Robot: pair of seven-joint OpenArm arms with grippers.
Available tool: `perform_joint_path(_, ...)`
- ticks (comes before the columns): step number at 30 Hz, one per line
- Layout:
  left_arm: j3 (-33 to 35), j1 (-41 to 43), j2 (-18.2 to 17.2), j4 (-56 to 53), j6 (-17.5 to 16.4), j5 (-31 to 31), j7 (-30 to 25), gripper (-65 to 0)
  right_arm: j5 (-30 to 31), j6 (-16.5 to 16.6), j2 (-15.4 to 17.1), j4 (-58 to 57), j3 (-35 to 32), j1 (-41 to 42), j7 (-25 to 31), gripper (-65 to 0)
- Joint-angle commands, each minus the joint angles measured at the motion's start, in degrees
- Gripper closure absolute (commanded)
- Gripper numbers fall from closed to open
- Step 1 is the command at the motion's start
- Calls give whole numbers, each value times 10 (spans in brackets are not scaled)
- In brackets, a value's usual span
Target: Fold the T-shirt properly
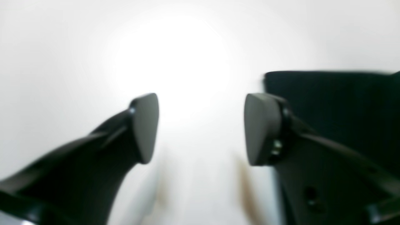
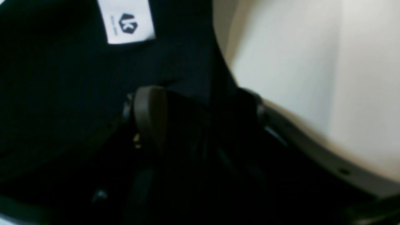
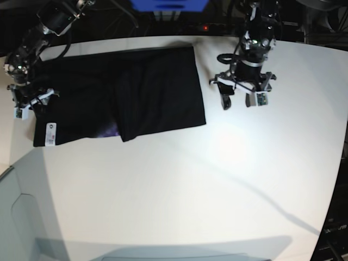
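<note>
Large black soft-fabric T-shirt [image 3: 117, 100] lies flat on white table [image 3: 190, 185], long axis left-right in base view. Right gripper [image 3: 30, 103] sits at its tag-end edge, jaws apart with cloth between, grip unclear. Left gripper [image 3: 239, 99] empty, jaws apart, just beside the opposite edge.

This looks like a robotics lab or test room, not a home. Two black robot arms stand at the far edge of a broad, plain white bench [image 3: 179, 185], each ending in a hand: the left hand [image 3: 239, 100] and the right hand [image 3: 27, 106]. Behind the hands the background is dark, with cables, black frame parts, a small red indicator light [image 3: 204, 27] and a blue object [image 3: 168, 5]. Beyond the left hand runs dark metal racking [image 3: 334, 228].
</note>
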Motion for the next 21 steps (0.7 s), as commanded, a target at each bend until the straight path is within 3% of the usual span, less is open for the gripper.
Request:
perform_joint_path(1,-2,0,-9,9,1,-19,-10,-324,-18,8,1,-13,-3,-8,-42,-295)
perform_joint_path(4,-3,0,-26,8,1,-83,-12,-201,-17,8,1,-24,-5,-13,-42,-156)
perform_joint_path(7,-3,-1,-38,8,1,-115,-13,-124,-17,8,0,-26,-5,-15,-43,0)
perform_joint_path(11,-22,-1,-35,8,2,-120,-10,0,-14,8,-1,-14,-5,-24,-41,0)
perform_joint_path(14,-38,0,-34,8,2,-122,-10,-5,-13,8,-4,23,-1,-25,-40,0)
perform_joint_path(21,-46,3,-34,8,2,-123,-12,0,-13,8,-52,172,7,-26,-43,0)
